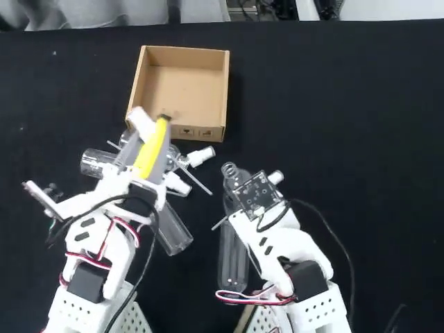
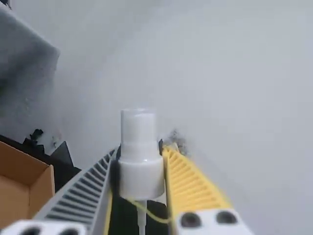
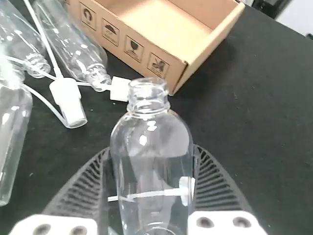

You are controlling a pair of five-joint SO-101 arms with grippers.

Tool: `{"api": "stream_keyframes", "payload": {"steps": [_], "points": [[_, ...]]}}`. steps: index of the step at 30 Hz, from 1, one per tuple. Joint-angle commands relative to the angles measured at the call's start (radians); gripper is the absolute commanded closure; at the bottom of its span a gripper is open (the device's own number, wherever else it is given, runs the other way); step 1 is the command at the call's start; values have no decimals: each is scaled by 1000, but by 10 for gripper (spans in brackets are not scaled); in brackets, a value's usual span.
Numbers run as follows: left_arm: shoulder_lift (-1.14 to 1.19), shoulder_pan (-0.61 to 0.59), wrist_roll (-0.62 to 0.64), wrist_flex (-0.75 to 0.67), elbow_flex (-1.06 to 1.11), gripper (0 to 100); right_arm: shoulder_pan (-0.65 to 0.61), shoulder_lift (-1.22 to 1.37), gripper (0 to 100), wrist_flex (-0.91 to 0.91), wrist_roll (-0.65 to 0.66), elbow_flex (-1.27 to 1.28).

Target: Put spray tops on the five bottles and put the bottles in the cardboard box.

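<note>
Left gripper (image 1: 151, 123) clamps a white spray top (image 2: 139, 147), just below the cardboard box (image 1: 208, 130) sitting upper left of centre; right gripper (image 3: 151, 152) grips a clear bottle (image 1: 229, 257), lower centre.

White arms (image 1: 284, 239), black servos (image 1: 87, 283), red-black-white cables (image 1: 132, 234). Left fingers (image 2: 188, 181): ribbed, one yellow, one grey. Right fingers (image 3: 80, 188): ribbed grey.

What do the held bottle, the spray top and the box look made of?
The bottle: likely clear glossy plastic, see-through with bright highlights. The spray top: white opaque plastic, smooth, faint sheen. The box: brown cardboard, matte, folded walls.
</note>
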Motion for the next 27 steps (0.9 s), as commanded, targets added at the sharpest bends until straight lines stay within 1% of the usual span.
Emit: {"api": "stream_keyframes", "payload": {"steps": [1,4,14,24,27], "points": [[-12,-88,89,-26,-19,971,-57,-81,910,-29,-6,-10],[-9,-119,124,-26,-22,971,-106,-81,910,-25,-6,-13],[-6,-113,121,-26,4,971,-187,-81,910,-28,-2,-8],[-6,-122,117,-28,59,971,-193,-82,910,-49,2,-13],[-8,-122,72,-28,74,971,-193,-82,910,-92,2,-7]]}}
